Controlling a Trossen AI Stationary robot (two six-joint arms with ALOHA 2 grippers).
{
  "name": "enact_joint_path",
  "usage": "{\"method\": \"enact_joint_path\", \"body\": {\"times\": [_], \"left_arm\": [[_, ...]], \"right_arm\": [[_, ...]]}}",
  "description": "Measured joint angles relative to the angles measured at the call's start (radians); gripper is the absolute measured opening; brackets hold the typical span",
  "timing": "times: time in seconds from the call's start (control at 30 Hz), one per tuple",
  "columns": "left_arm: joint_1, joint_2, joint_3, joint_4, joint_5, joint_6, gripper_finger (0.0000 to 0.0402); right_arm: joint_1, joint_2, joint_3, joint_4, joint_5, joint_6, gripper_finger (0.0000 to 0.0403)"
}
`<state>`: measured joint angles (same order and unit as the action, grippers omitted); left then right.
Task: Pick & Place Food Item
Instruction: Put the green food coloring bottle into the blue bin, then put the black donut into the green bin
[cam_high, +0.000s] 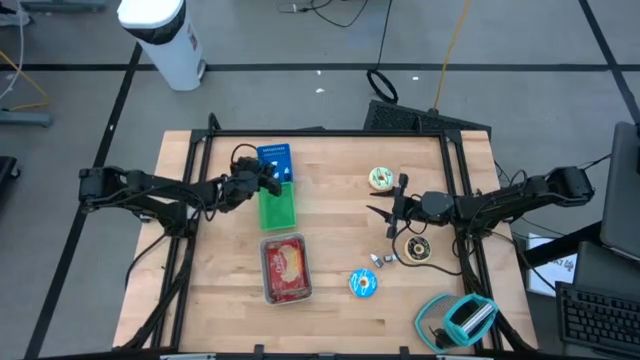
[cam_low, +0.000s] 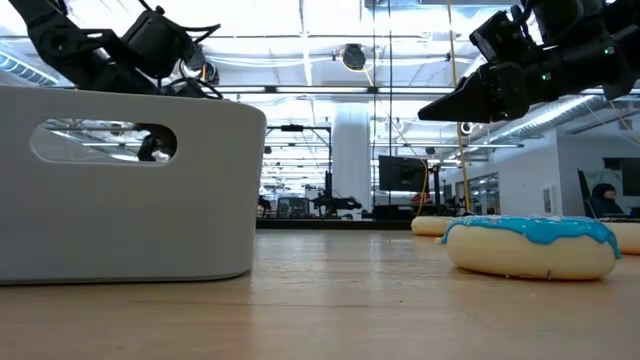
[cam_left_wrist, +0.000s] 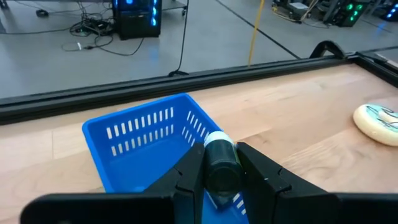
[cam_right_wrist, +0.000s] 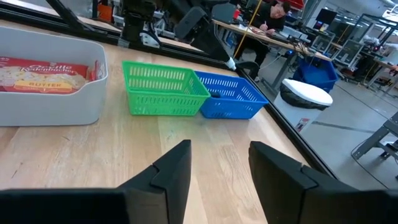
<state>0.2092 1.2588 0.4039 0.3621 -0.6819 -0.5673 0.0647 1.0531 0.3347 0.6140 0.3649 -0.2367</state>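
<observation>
The dark cylinder w/ a white cap (cam_left_wrist: 222, 163), prob. a small food item, is pinched in the left gripper (cam_left_wrist: 222, 177), fingers pressed on its sides. It hangs in the air above the blue basket (cam_left_wrist: 152, 140), over the basket's inner edge, not yet down inside. The blue basket sits near the table's (cam_high: 330, 320) far edge, left of centre, w/ the green basket (cam_high: 277, 208) touching its near side.

Judging by this, the step in hand is the drop into blue. To do it well: bring the item further over the basket's middle, not the rim, lower until it's below the wall tops, then let go. It's round, so it may roll or tip on release; a low drop helps. Keep the wrist clear of the mesh walls, since the basket is light and could shift or bump the green one.

Further out: the grey tub (cam_high: 286, 268) w/ a red packet sits toward the near edge, centre. The blue-frosted donut (cam_high: 363, 283) lies just right of it. The right gripper (cam_high: 393, 212) waits w/ fingers spread and holding nothing, right of centre, above the table near a dark donut (cam_high: 415, 248).
</observation>
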Motion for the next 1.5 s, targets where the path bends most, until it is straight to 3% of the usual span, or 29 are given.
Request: {"method": "enact_joint_path", "body": {"times": [0.47,0.9,1.5], "left_arm": [[0.010,0.200,0.019,0.109,0.008,-0.095,0.0076],[0.019,0.206,0.019,0.114,0.008,-0.093,0.0079],[0.019,0.206,0.018,0.114,0.003,-0.092,0.0124]], "right_arm": [[0.000,0.000,0.000,-0.004,-0.001,0.000,0.0146],[0.000,0.000,0.000,-0.005,-0.001,0.001,0.0144],[0.000,0.000,0.000,-0.005,-0.001,0.001,0.0145]]}}
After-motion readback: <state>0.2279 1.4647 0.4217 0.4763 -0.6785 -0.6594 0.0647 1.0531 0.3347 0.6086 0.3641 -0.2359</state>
